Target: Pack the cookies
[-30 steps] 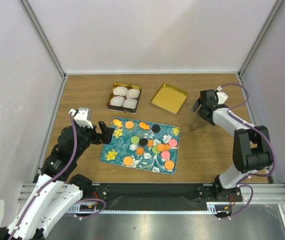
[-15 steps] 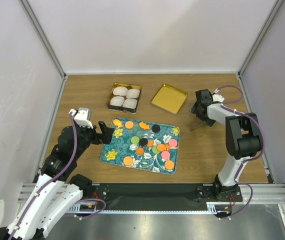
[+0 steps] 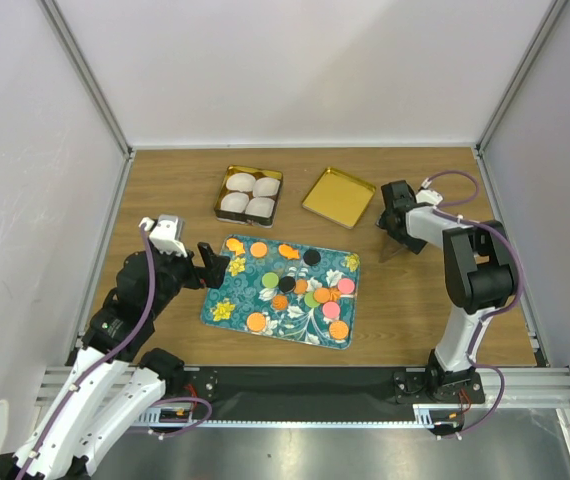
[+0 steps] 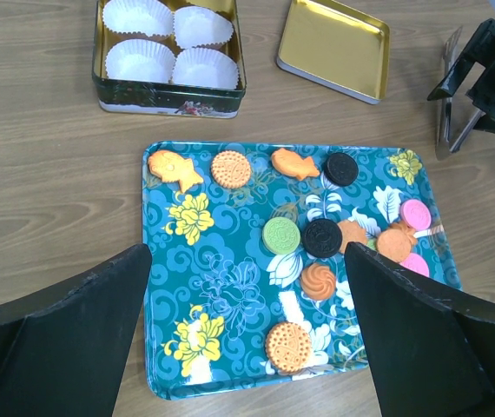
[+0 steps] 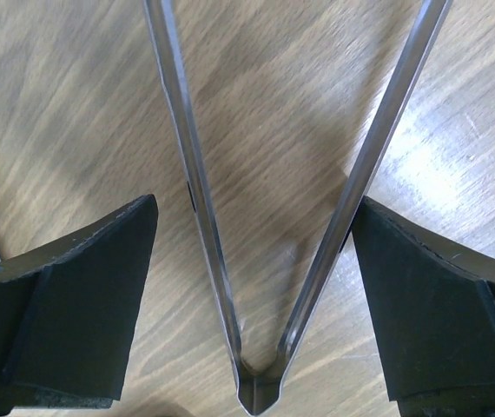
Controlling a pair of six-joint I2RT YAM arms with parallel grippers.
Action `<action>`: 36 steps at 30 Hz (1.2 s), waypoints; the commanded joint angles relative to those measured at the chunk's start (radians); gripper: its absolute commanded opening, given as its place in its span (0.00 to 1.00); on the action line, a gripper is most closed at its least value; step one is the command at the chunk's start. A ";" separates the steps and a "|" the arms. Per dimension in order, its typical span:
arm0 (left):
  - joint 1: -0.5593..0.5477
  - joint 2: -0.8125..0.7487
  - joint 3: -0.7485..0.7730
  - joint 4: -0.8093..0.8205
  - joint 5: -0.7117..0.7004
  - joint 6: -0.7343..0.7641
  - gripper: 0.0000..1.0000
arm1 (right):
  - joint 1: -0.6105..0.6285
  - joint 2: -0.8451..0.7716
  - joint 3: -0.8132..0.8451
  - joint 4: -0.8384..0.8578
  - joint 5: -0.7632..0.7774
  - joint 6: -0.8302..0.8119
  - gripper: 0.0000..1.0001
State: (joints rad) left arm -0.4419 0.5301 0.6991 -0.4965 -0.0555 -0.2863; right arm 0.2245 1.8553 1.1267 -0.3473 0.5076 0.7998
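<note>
The cookies point(image 3: 300, 285) are small discs and a few fish-like shapes in orange, green, black and pink, lying on a blue floral tray point(image 3: 227, 310). They also show in the left wrist view point(image 4: 321, 236) on the tray point(image 4: 230, 295). My left gripper point(image 3: 210, 265) is open and empty over the tray's left edge, and in its own view point(image 4: 246, 252) it hovers above the tray. My right gripper point(image 3: 397, 215) is open, right of the tray. Its fingers straddle metal tongs point(image 5: 207, 226) lying on the table, near their hinge, in the right wrist view point(image 5: 252, 217).
A dark tin point(image 3: 217, 208) holding four white paper cups stands behind the tray. Its gold lid point(image 3: 338, 196) lies to the right of it. The tongs point(image 3: 393, 250) lie to the right of the lid and the tray. Grey walls close in the table.
My right gripper has turned a little, coming down over the tongs. The left arm, tray and cookies have not moved.
</note>
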 commanded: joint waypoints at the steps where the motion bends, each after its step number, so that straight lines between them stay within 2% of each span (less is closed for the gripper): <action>1: 0.002 0.002 0.004 0.016 0.016 0.022 1.00 | -0.019 0.035 0.016 -0.013 0.028 0.049 0.97; 12: 0.002 0.004 0.002 0.016 0.019 0.024 1.00 | -0.031 0.068 0.047 -0.016 0.025 0.009 0.89; 21: 0.002 0.005 0.002 0.016 0.019 0.022 1.00 | -0.007 -0.010 0.122 -0.035 -0.003 -0.183 0.62; 24: 0.002 0.005 0.002 0.018 0.023 0.022 1.00 | 0.010 -0.041 0.157 -0.056 -0.003 -0.284 0.58; 29: 0.002 0.015 0.002 0.021 0.034 0.022 1.00 | 0.030 -0.068 0.162 -0.078 -0.027 -0.414 0.57; 32: 0.002 0.015 0.002 0.021 0.034 0.022 1.00 | 0.032 -0.111 0.117 -0.050 -0.084 -0.441 0.57; 36: 0.002 0.010 0.000 0.022 0.031 0.022 1.00 | 0.032 -0.162 0.110 -0.077 -0.155 -0.452 0.52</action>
State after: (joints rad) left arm -0.4419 0.5426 0.6991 -0.4965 -0.0399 -0.2859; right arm 0.2577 1.7615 1.2373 -0.4168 0.4122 0.3954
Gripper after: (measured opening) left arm 0.996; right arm 0.536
